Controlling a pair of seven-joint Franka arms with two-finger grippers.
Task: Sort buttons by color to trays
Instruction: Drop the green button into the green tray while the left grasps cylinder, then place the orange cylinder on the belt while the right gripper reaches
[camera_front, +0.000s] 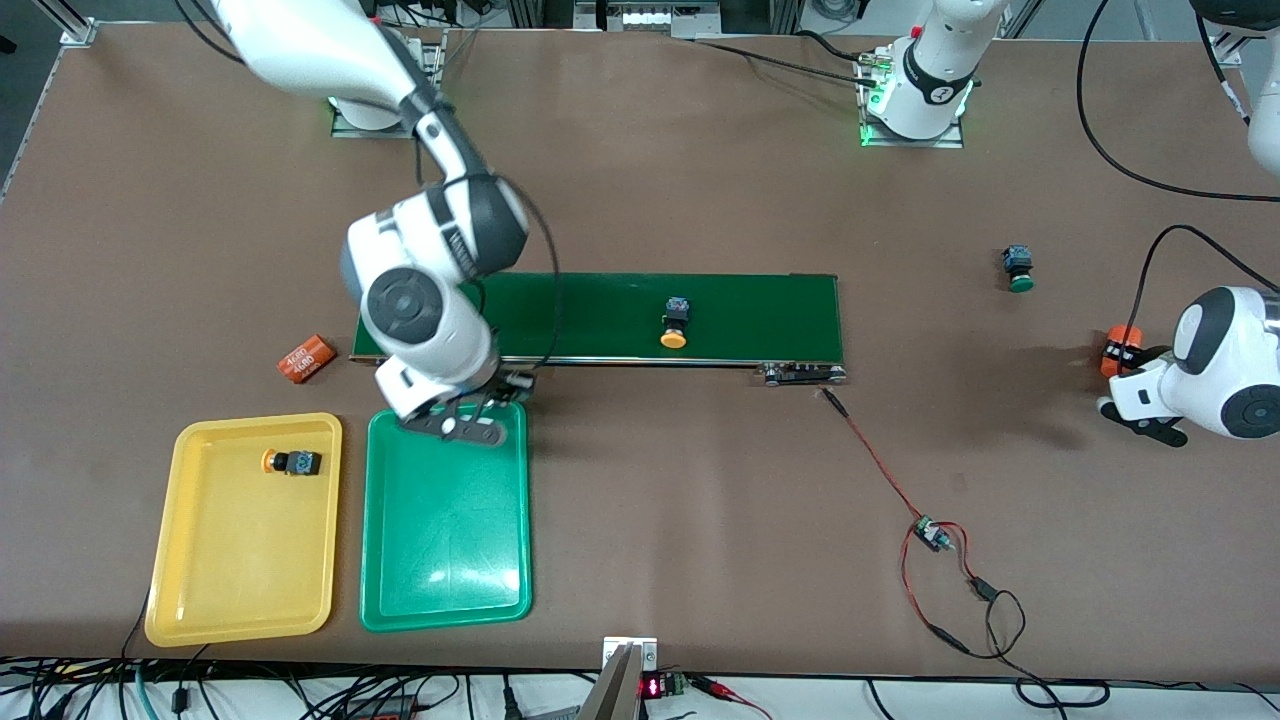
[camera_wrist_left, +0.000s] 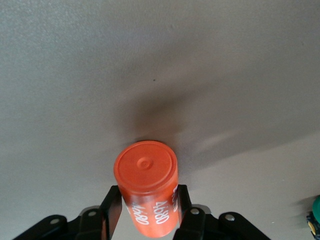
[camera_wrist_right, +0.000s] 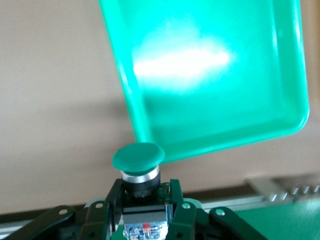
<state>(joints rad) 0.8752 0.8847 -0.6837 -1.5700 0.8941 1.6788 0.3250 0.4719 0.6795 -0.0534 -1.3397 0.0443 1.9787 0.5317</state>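
So the right gripper (camera_wrist_right: 146, 207) is clamped on a green button (camera_wrist_right: 138, 159), cap pointing at the green tray (camera_front: 445, 560) just below it, so it only needs to go forward over the rim, while the left gripper (camera_wrist_left: 148, 210) squeezes an orange cylinder (camera_wrist_left: 148, 186).

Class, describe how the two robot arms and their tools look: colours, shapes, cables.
Both arms are glossy white with rounded dark grey joint caps. A black cable runs along the right arm. The left tool and right tool are black, two-fingered.
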